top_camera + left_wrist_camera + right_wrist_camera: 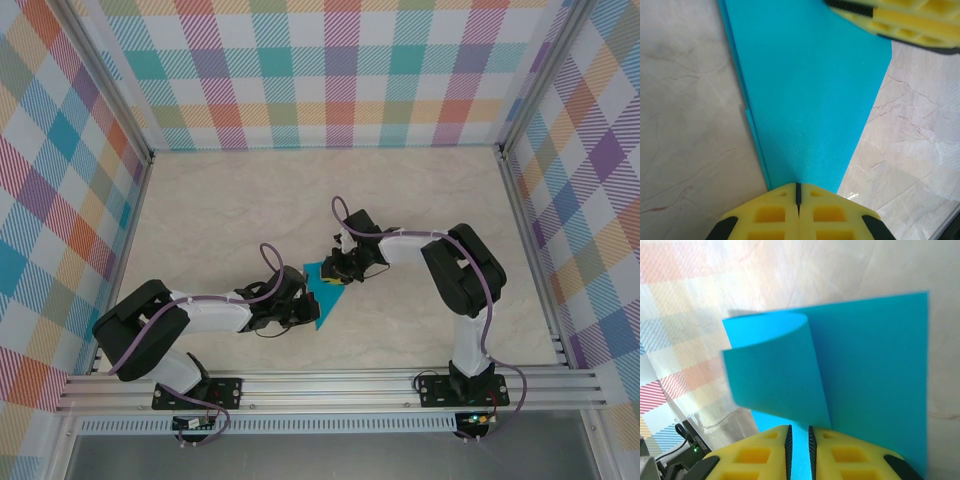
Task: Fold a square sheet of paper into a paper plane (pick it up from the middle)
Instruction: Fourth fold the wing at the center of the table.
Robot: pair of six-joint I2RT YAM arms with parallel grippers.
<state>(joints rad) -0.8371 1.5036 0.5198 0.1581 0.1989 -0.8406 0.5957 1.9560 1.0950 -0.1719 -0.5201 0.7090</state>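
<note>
so you're maybe midway here, not close to a plane yet. the sheet of paper (325, 292) sits on the counter (230, 210) between the two arms, already creased into a tapering shape with a layered edge down one side. your left pincer (798, 192) is fully closed at the narrow end, and i can't tell if it's pinching the paper or just pinning it flat. your right pincer (799, 435) is still partly open with teal in the gap, at a flap (775, 375) that curls up and over, uncreased. left to do, i'd guess: flatten that fold, do the wings, get a sharp tip.
</note>
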